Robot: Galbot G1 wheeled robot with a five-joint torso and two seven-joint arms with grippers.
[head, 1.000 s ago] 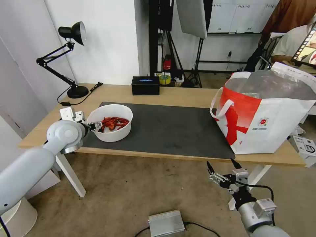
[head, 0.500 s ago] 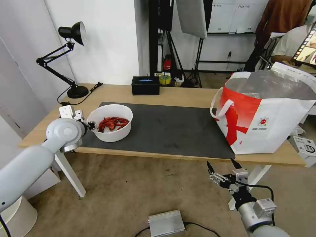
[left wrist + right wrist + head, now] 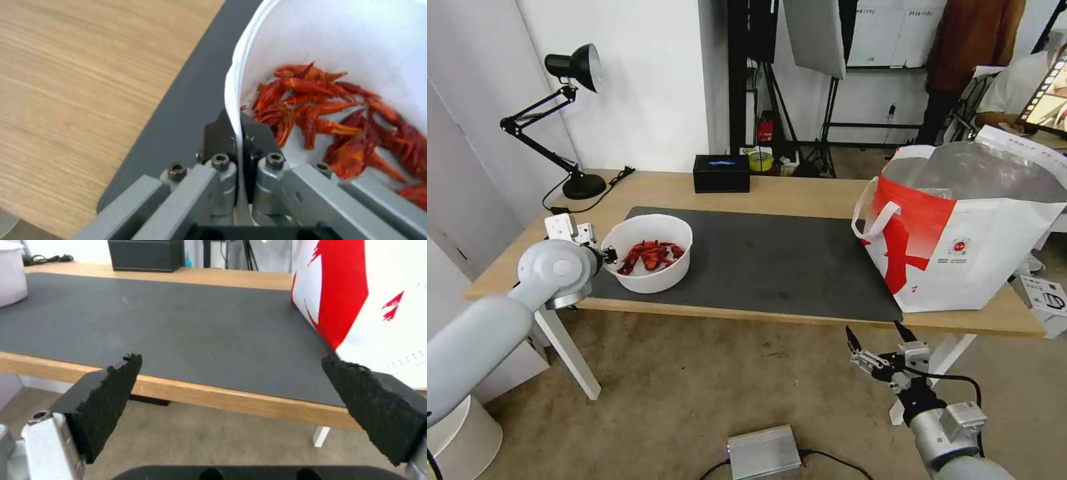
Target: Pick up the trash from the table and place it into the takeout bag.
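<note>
Pinching the near rim of the white round bowl of red crayfish shells (image 3: 648, 261), your left gripper (image 3: 240, 133) had it still resting on the dark grey mat (image 3: 760, 260). Your right gripper (image 3: 877, 345) hung jaws wide apart and empty in front of the light-wood table (image 3: 800, 190) edge, near the white-and-red takeout bag (image 3: 960, 227).

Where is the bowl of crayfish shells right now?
The bowl sits on the left end of the dark mat, near the table's front edge. The left claw pinches its rim, and the takeout bag stands at the far right.
</note>
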